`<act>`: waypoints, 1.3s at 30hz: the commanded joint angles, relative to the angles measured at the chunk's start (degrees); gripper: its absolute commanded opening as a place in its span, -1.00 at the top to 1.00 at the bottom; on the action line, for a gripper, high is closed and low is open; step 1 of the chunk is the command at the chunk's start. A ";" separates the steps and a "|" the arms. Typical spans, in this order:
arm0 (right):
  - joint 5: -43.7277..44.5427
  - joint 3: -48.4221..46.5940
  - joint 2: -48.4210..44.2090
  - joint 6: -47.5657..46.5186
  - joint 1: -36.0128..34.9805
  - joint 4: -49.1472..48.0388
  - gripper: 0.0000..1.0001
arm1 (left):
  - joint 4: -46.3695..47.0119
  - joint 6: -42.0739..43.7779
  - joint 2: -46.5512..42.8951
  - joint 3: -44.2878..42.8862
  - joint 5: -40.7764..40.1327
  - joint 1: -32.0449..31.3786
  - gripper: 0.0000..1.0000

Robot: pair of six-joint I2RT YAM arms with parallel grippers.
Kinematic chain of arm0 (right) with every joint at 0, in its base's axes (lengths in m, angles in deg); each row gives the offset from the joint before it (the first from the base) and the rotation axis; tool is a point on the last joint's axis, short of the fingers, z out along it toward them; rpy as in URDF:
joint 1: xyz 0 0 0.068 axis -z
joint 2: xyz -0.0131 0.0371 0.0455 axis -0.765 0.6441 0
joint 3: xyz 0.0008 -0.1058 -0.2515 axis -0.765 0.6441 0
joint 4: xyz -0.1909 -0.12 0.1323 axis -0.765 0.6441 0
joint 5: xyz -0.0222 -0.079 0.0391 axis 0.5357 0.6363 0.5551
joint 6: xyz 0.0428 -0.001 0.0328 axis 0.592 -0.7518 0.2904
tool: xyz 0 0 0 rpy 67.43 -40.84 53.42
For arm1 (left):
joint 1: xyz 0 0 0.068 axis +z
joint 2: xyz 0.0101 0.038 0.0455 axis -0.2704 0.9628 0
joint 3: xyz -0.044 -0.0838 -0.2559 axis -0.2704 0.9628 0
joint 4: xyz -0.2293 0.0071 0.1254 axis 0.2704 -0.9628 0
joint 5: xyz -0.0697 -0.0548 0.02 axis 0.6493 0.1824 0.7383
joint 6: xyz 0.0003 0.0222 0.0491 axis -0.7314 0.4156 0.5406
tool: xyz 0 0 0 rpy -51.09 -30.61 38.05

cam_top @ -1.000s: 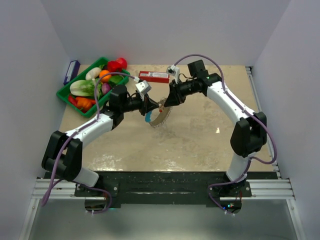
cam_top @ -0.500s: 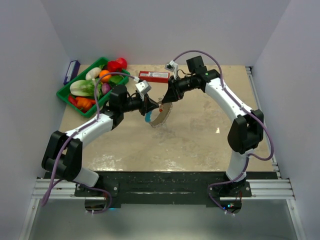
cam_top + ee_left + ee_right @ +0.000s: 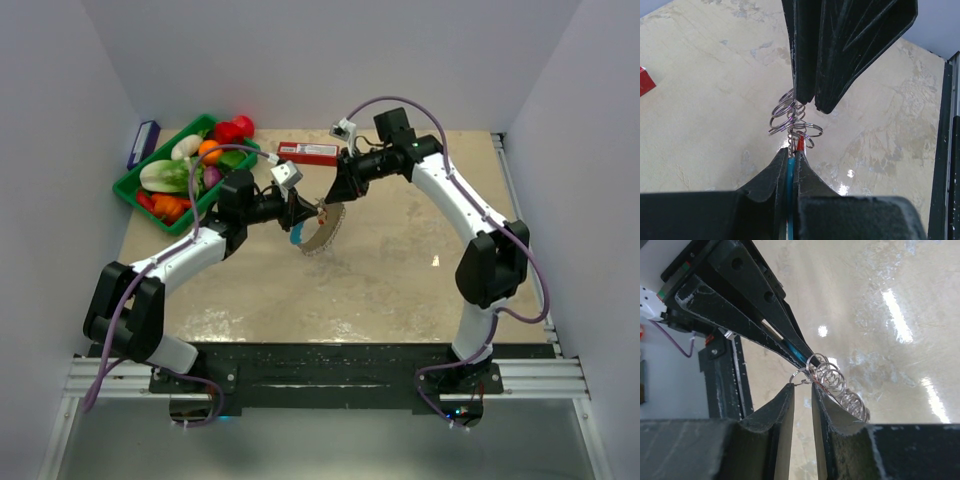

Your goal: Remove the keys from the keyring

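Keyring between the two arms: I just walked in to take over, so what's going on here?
The left tool is shut on the blue section of the keyring, holding it over the table. The right tool has its tips right at the keys, the bunched silvery pieces beside that grip, jaws nearly closed; whether it has caught one is unclear. No loose key shows on the table.

Your beige marbled table carried a green tray of vegetables at its far left, a red box beside it.
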 commanded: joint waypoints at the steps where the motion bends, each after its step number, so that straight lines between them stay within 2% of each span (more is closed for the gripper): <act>1: 4.82 0.02 -4.24 -8.07 -0.50 3.54 0.51 | 2.39 0.74 -2.26 -2.44 0.42 -0.14 1.00; 5: 9.58 11.42 -8.72 -12.22 -2.26 -1.81 0.49 | 2.22 -1.01 -1.83 -3.23 0.51 -0.14 1.00; 12: 16.17 30.25 -21.29 -16.17 -5.51 -23.49 0.33 | 1.34 -1.54 -1.74 -4.11 -1.07 -0.05 1.00; 17: 26.36 40.27 -28.23 -15.48 -11.30 -36.52 0.27 | 1.25 -1.98 -1.04 -4.55 -1.16 -0.05 1.00; 24: 34.90 41.61 -26.58 -10.47 -13.43 -45.22 0.24 | 1.25 -1.98 -1.03 -4.55 -1.77 -0.05 1.00; 29: 40.51 40.91 -25.26 -9.50 -14.92 -46.56 0.23 | 1.16 -2.07 -0.95 -4.64 -1.69 -0.05 1.00; 39: 43.68 41.43 -23.76 -10.46 -17.03 -47.79 0.22 | 1.07 -1.98 -0.86 -4.72 -1.60 -0.05 1.00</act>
